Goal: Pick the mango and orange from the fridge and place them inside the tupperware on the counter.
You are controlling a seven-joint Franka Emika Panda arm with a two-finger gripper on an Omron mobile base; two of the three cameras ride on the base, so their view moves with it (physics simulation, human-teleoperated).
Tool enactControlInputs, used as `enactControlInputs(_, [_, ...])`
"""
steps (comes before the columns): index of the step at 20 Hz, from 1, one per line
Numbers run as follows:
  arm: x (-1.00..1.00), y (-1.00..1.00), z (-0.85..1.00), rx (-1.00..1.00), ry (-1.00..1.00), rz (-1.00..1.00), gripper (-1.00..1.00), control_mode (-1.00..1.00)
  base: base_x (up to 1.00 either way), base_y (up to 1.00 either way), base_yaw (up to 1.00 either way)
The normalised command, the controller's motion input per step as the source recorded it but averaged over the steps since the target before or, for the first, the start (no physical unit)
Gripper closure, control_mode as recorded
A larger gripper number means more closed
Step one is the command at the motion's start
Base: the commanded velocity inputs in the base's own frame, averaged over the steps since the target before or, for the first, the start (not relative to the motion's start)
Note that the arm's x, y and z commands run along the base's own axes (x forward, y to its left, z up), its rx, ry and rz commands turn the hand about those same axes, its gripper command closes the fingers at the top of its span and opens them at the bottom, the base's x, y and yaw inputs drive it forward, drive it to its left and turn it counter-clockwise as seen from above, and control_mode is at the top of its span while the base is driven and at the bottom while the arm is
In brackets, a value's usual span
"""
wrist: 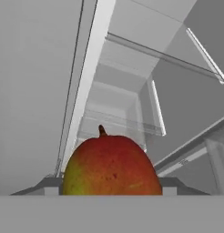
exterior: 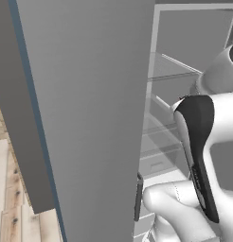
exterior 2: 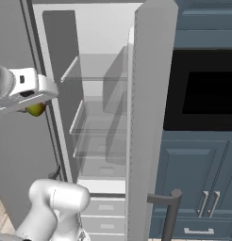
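The mango (wrist: 111,166), red-orange with a green-yellow side and a short dark stem, sits between my fingertips (wrist: 49,184) in the hand view. My gripper (wrist: 111,185) is shut on it. In the right base view the hand is at the far left, in front of the open fridge (exterior 2: 101,94), and a yellow-green bit of the mango (exterior 2: 37,110) shows under it. The fridge's pale interior has bare glass shelves (exterior 2: 96,70). Its wide grey door (exterior: 90,118) is shut in the left base view. The orange, the tupperware and the counter are out of view.
Dark blue cabinets with a black built-in oven (exterior 2: 205,89) stand right of the fridge. The other grey fridge door (exterior 2: 146,122) stands edge-on beside the opening, with a bar handle (exterior 2: 170,207) low down. Pale drawers (exterior 2: 106,207) fill the fridge's bottom. Wood floor (exterior: 12,208) lies left.
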Motion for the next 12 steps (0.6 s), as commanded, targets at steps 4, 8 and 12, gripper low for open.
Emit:
enactControlInputs(4, [-0.20,0.10,-0.03,0.00,0.00,0.00,1.00,1.00,-0.47,0.51,0.18])
enactControlInputs(8, [0.00,0.00,0.00,0.00,0.00,0.00,1.00,1.00,-0.40,0.95,0.65])
enactControlInputs(12, [0.00,0.00,0.00,0.00,0.00,0.00,1.00,1.00,-0.23,1.00,0.97])
